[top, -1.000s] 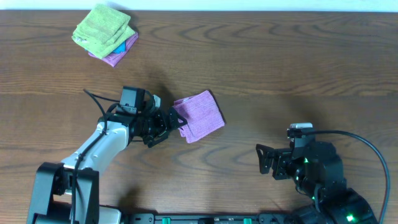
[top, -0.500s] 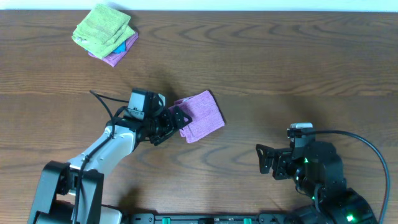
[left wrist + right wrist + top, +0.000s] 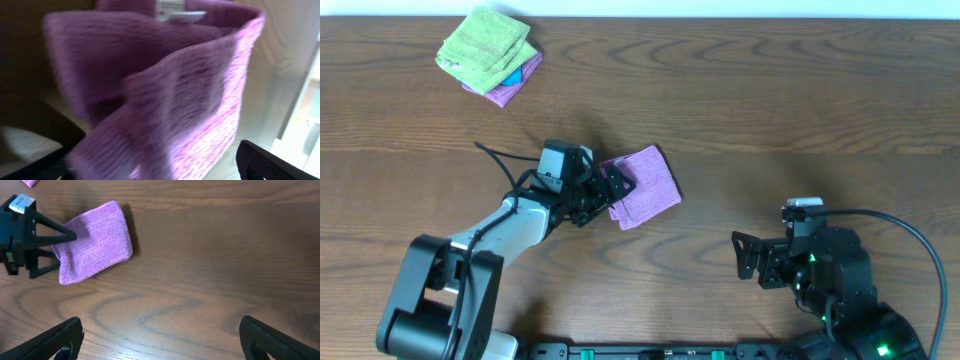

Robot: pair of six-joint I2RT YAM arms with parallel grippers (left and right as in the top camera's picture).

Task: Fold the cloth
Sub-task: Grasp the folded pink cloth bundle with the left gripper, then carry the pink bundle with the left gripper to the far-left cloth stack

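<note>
- Your purple terry cloth (image 3: pixel 645 186) lies mid-counter (image 3: pixel 770 110), folded into a thick, nubby rectangle on brown wood grain.
- Left fingers (image 3: pixel 616 187): dark, spread wide, straddling the cloth's left edge.
- Right fingers (image 3: pixel 740 258): wide, holding nothing, near right, well apart from the cloth.
- Far left: stacked green, blue and purple towels (image 3: pixel 488 52).

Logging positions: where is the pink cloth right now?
Overhead, the pink cloth lies centrally on the table, the left gripper at its left edge, far from the cloth stack at upper left.
</note>
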